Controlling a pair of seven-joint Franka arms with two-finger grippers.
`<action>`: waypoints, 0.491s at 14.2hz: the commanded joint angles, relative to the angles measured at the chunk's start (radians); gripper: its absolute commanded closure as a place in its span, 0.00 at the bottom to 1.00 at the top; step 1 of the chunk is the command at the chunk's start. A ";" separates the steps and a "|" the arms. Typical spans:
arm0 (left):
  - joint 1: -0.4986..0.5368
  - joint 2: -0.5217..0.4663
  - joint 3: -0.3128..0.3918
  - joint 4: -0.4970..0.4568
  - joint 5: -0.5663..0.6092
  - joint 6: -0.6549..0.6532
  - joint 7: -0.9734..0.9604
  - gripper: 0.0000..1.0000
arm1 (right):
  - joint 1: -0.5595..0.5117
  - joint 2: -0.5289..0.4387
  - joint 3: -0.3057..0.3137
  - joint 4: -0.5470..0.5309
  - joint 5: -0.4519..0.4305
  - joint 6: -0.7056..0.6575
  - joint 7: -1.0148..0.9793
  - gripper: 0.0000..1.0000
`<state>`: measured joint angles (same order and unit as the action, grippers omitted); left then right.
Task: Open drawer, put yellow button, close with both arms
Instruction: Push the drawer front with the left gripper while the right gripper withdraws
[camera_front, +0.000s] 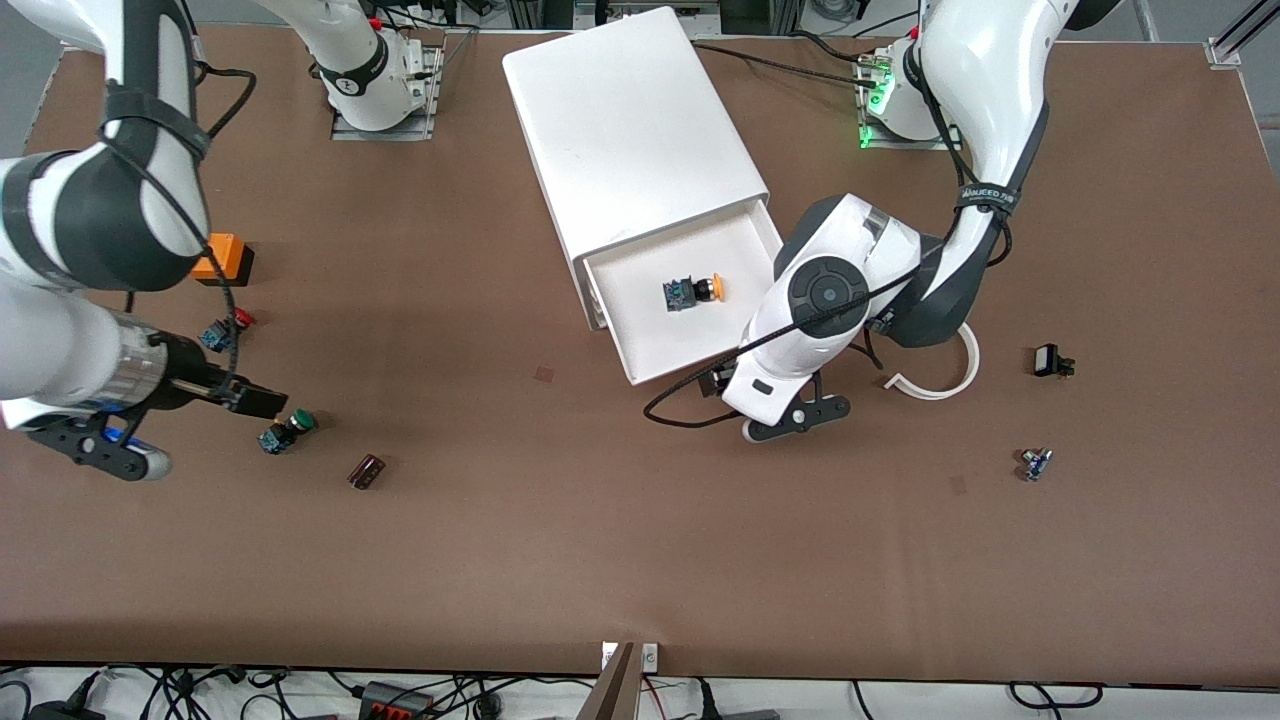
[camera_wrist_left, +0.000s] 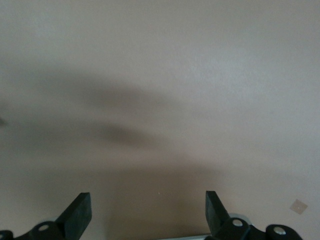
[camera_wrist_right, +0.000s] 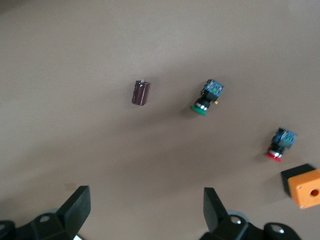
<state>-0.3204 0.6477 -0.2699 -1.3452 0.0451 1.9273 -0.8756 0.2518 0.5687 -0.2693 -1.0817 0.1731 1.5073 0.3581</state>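
We see the yellow button (camera_front: 694, 291) lying in the pulled-out drawer (camera_front: 640, 335). Left hand (camera_wrist_left: 148, 212), empty, fingers apart, hovers beside the drawer front; right hand (camera_wrist_right: 147, 210), also spread, over the desk (camera_front: 600, 540) near the green button (camera_front: 287, 430). No legible labels.

Brown worktop (camera_front: 600, 560); white drawer (camera_front: 650, 345); yellow button (camera_front: 694, 291), black-blue body; green-capped button (camera_front: 287, 430); red-capped button (camera_front: 227, 329); orange box (camera_front: 222, 258).
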 joint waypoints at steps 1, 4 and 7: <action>0.044 -0.071 -0.090 -0.116 0.016 0.013 -0.040 0.00 | -0.015 -0.062 0.013 -0.075 -0.046 0.019 -0.080 0.00; 0.105 -0.121 -0.175 -0.216 -0.019 0.009 -0.039 0.00 | -0.025 -0.157 0.024 -0.238 -0.084 0.153 -0.160 0.00; 0.199 -0.123 -0.299 -0.265 -0.039 0.005 -0.039 0.00 | -0.112 -0.223 0.064 -0.319 -0.087 0.223 -0.287 0.00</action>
<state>-0.1943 0.5729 -0.4916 -1.5227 0.0315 1.9270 -0.9143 0.2080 0.4397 -0.2605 -1.2917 0.0990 1.6842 0.1465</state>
